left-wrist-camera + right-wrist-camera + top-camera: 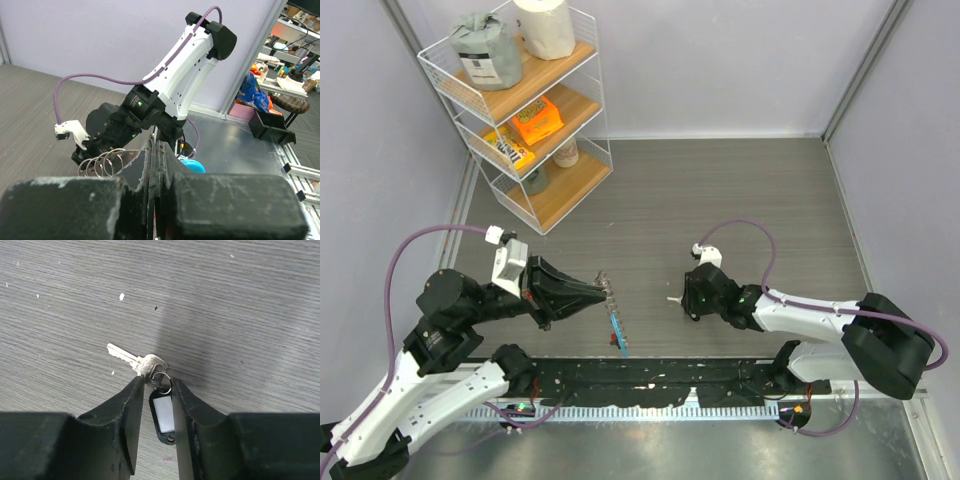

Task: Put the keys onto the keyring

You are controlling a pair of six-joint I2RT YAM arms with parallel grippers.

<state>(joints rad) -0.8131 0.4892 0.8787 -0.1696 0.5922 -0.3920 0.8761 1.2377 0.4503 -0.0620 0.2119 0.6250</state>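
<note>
Item: left claw [594, 291], clenched on the keyring [606, 284], a see-through and blue spiral cord pinched between the pads, and pointed level towards the opposite arm. Its wrist view showed loops of the spiral cord standing out beside the fingers, with its blue part [618, 333] hanging below. The coil sat close to the near edge of the worktop [720, 190], left of its middle, and looked to be raised off the surface. The flat, steady hold was probably meant to present the ring's loops sideways for threading. Item: right claw [157, 382], close to the near edge and right of the middle, well apart from the left claw. Its jaws stood narrowly parted astride a black tag [162, 417] with a white label. The fingertips sat at either side of the small ring [161, 376] joining that tag to a loose key [125, 355]. The pads only framed the tag and ring, not yet pinching them. The loose key lay flat on the worktop, blade pointing away from the claw. This straddle was judged a set-up for lifting that key by its tag. Item: white wire shelf rack [520, 120], far left corner, holding packages, uninvolved.
</note>
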